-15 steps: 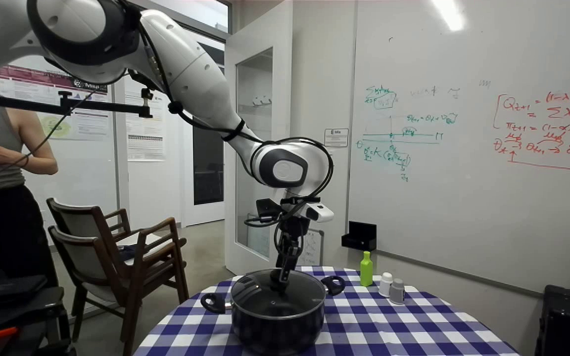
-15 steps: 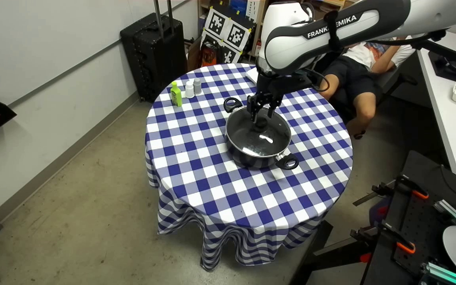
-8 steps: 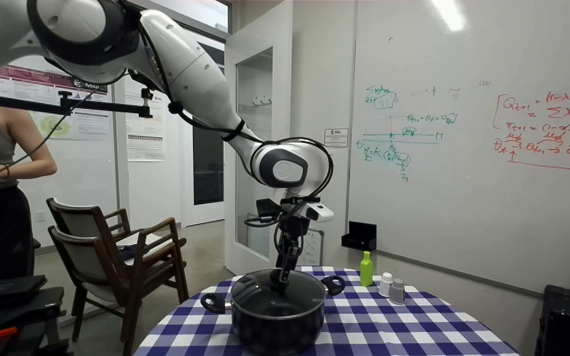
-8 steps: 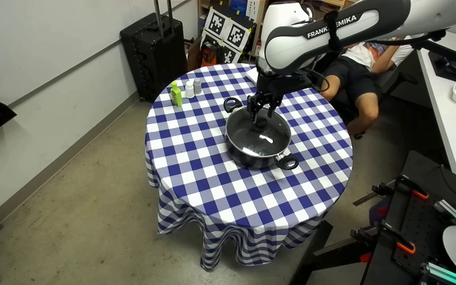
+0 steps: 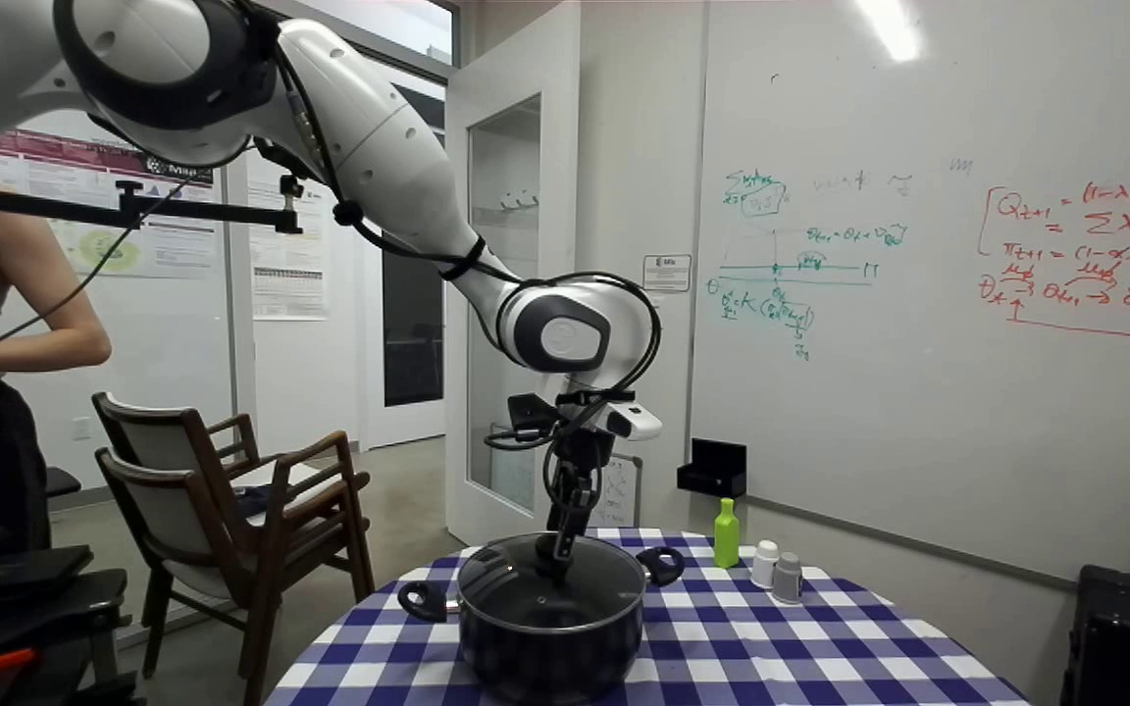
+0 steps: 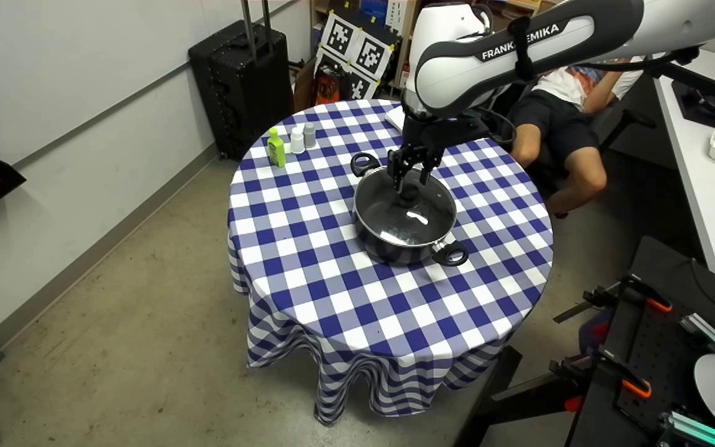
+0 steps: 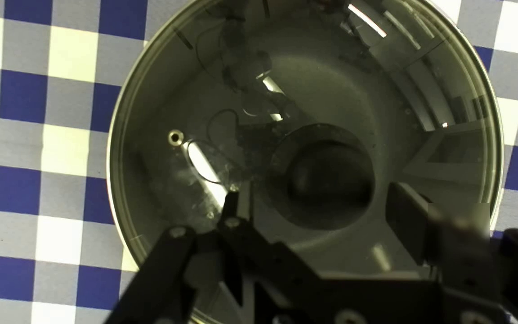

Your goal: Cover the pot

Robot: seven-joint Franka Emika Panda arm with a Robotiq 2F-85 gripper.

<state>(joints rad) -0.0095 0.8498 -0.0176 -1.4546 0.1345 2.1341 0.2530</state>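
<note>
The pot (image 5: 550, 657) stands on the table (image 5: 722, 667), which is draped in a blue-and-white checked cloth (image 6: 332, 292), and its glass lid (image 6: 404, 214) sits over the mouth. The end effector (image 7: 320, 195) is unclenched: in the wrist view its two fingers (image 7: 239, 202) stand apart on either side of the lid's black knob (image 7: 331, 180), with space showing beside each. In an exterior view, white letters on the arm (image 6: 457, 74) read "FRANK" and "EMIKA", a black strap (image 6: 522, 46) crossing between them. The whiteboard (image 5: 918, 422) carries red and green equations; its top red line probably begins "Q t+1 = (1−λ) Q t", and lower down red arrows link theta symbols. A poster (image 5: 182, 250) beyond the chairs (image 5: 153, 500) shows the logo "Mila" in its maroon header, the finer print too small to read. A green bottle (image 5: 727, 539) stands near a white container (image 5: 764, 566) and a gray container (image 5: 788, 580); dark marks on the bottle's front are illegible.
</note>
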